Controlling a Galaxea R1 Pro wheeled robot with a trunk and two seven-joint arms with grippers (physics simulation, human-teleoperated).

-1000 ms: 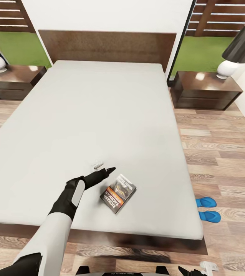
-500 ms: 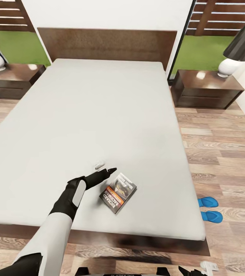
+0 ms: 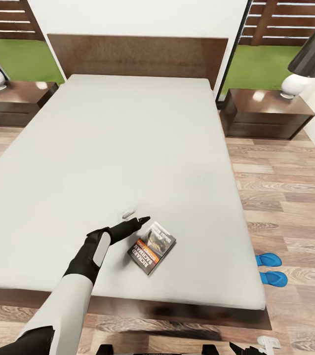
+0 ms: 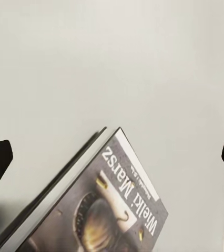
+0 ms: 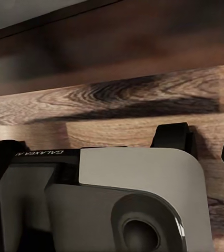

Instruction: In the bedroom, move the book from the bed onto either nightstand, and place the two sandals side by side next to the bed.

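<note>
Head view puts the book (image 3: pixel 152 247) flat on the bed (image 3: pixel 128 148) near its foot, just beside the left gripper (image 3: pixel 138 219). Its jaws stand released, the book's corner between them. Thin, light, probably slick: pinch 1 free edge. Right gripper's jaws: cannot tell.

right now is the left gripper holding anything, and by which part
Nothing is held. The left gripper is open above the bed, its fingers wide apart, beside the book lying flat.
</note>
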